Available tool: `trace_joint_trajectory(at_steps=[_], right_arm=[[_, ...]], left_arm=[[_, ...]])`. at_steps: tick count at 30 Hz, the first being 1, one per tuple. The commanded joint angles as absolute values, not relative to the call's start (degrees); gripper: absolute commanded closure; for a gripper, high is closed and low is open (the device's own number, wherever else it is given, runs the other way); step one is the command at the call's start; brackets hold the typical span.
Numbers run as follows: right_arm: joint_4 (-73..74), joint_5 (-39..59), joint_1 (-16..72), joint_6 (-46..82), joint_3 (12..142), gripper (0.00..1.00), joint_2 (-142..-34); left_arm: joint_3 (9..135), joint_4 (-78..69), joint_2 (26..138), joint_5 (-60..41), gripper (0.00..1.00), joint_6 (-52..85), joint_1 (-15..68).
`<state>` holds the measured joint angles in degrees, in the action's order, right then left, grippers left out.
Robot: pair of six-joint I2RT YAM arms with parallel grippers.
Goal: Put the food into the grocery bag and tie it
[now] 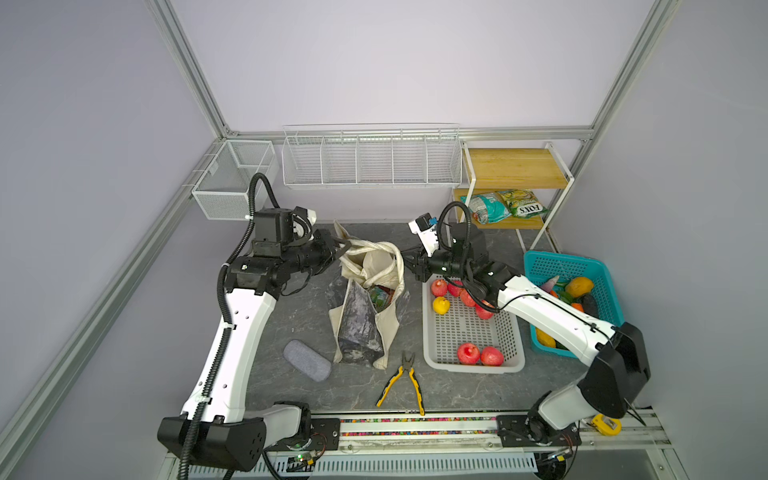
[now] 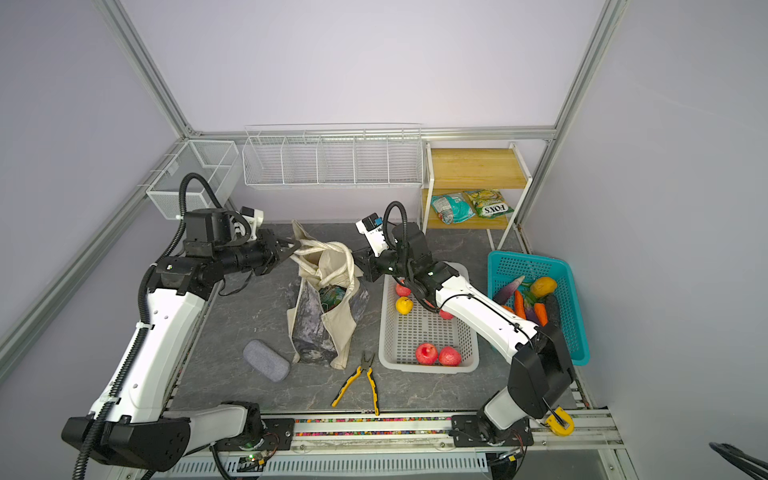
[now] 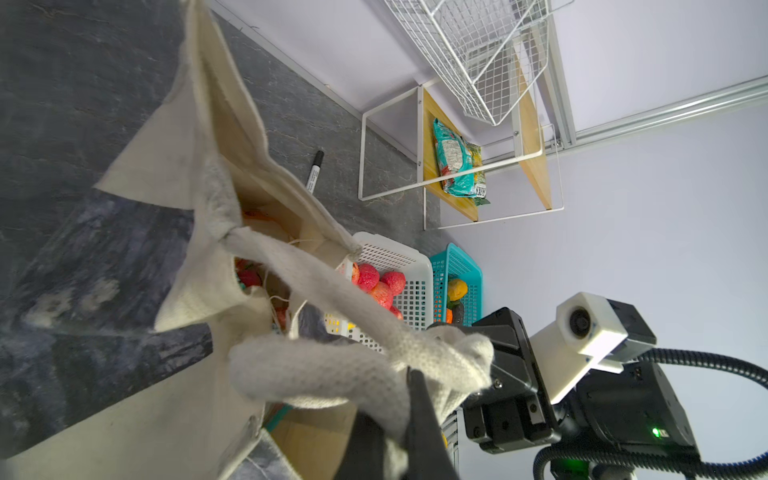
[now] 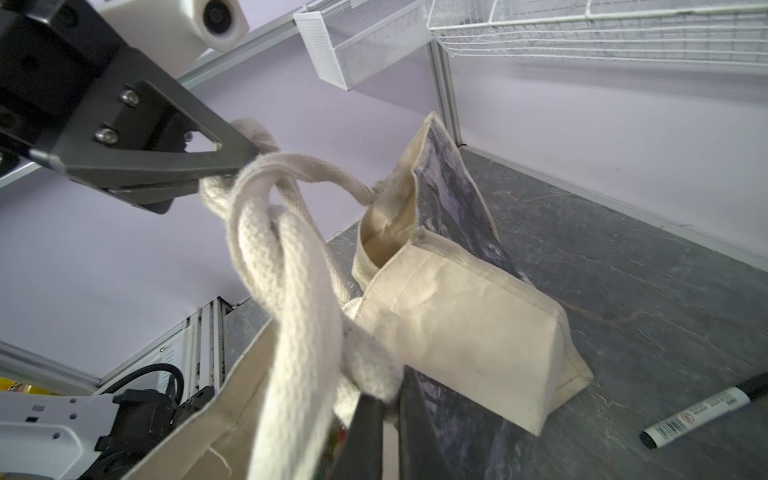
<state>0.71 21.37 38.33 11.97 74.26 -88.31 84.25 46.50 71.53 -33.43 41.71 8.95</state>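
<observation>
Gripping the strap handles (image 1: 376, 248) from opposite sides, both arms are engaged on the tying step. The left gripper (image 1: 343, 245) is closed tight on a bunched loop of cream strap. The right wrist view confirms this, its tips pinching the webbing just beside the knot (image 4: 282, 232). The right gripper (image 1: 409, 261) is likewise clamped on strap, and its own wrist view shows fabric squeezed between the fingers (image 4: 368, 440) with no gap visible. The two straps cross and wrap around each other between the grippers, so the opposed holds are judged to serve to draw the knot down. The grocery bag (image 1: 361, 328) stands upright on the table (image 1: 291, 316) between the arms, dark mottled panel forward. Its contents presumably anchor it against the pull. A teal packet (image 1: 379, 296) and red fruit show inside the mouth, which gapes, so the knot is judged loose. Food also lies outside the bag: red apples (image 1: 468, 353) and a yellow fruit (image 1: 440, 305) in the white basket (image 1: 473, 368), vegetables in the teal basket (image 1: 561, 259), and two packets (image 1: 507, 206) on the wooden shelf (image 1: 515, 166). The risk noted is that an uneven pull could tip the bag sideways. The pliers (image 1: 405, 380) and grey case (image 1: 306, 359) lie near its base, apart from the work.
</observation>
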Motion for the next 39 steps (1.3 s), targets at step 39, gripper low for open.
trace_joint_trajectory(at_steps=[39], right_arm=[[-15.19, -17.32, 28.15, 21.36, 55.23, 0.93, -69.38]], left_arm=[[75.36, 43.92, 66.6, -5.37, 1.0, 50.37, -8.21]])
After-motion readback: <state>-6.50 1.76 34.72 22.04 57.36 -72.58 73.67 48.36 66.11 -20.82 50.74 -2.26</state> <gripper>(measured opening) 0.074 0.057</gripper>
